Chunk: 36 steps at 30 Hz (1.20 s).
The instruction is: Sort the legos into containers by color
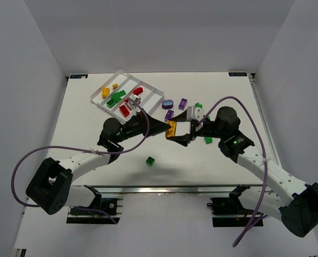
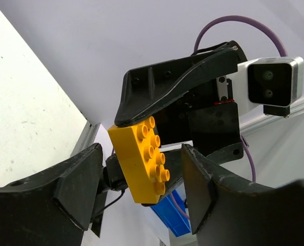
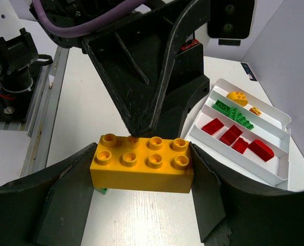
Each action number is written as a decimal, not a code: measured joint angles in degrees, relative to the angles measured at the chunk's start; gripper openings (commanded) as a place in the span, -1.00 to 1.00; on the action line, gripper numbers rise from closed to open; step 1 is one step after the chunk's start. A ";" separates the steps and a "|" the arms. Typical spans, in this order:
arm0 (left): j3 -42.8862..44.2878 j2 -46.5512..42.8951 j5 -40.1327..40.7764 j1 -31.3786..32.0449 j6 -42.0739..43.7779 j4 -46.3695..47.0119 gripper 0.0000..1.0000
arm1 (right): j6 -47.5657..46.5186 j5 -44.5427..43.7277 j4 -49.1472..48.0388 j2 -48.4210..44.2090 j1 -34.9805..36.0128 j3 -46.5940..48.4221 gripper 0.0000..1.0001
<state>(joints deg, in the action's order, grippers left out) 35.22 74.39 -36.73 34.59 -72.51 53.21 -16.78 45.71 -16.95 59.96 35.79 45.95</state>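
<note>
Here's the yellow brick (image 3: pixel 142 171), up off the table (image 1: pixel 84 123) at the centre of the overhead view, right where the two arms meet nose to nose. The right gripper (image 3: pixel 142 164) has it clamped, one finger pressed to each short end, studs facing its own camera, which leaves the long sides free for a partner. And there's the partner: the left gripper (image 2: pixel 142 164) has its jaws spread either side of the brick with a gap showing on both sides, so it's wide, not gripping. This reads as a mid-air handover, and it makes sense, since the white tray (image 1: pixel 152 98) sits at the upper left of the overhead view, on the left arm's side. From the right wrist you can see the lanes: yellow pieces (image 3: pixel 237 97) in the top one, green next, red below. That top lane looks like this brick's destination. Waiting loose on the table: purple bricks (image 1: pixel 168 103) just right of the tray and a green brick (image 1: pixel 150 160) lower down at the centre. Next call, I'd say: left closes before right lets go, or the brick drops
</note>
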 measured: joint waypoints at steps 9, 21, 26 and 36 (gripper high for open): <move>-0.02 1.60 -0.63 0.13 -1.86 2.45 0.03 | -0.35 -0.61 -0.13 0.22 0.72 0.00 -0.81; -0.72 7.74 -1.70 -0.02 -9.88 13.62 -0.89 | -2.86 -1.55 -0.92 0.68 0.70 0.00 0.10; -0.68 8.15 -2.80 -0.13 -9.38 13.99 -0.99 | -4.00 -3.52 -0.37 0.76 0.83 0.00 0.79; 0.74 6.10 -8.92 -10.82 -2.84 2.51 -1.00 | -8.98 -10.01 2.73 -0.37 1.07 -0.57 0.79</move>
<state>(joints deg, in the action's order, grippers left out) 35.97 80.49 -45.65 23.77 -75.35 55.72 -25.76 35.70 -14.22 59.59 36.86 45.39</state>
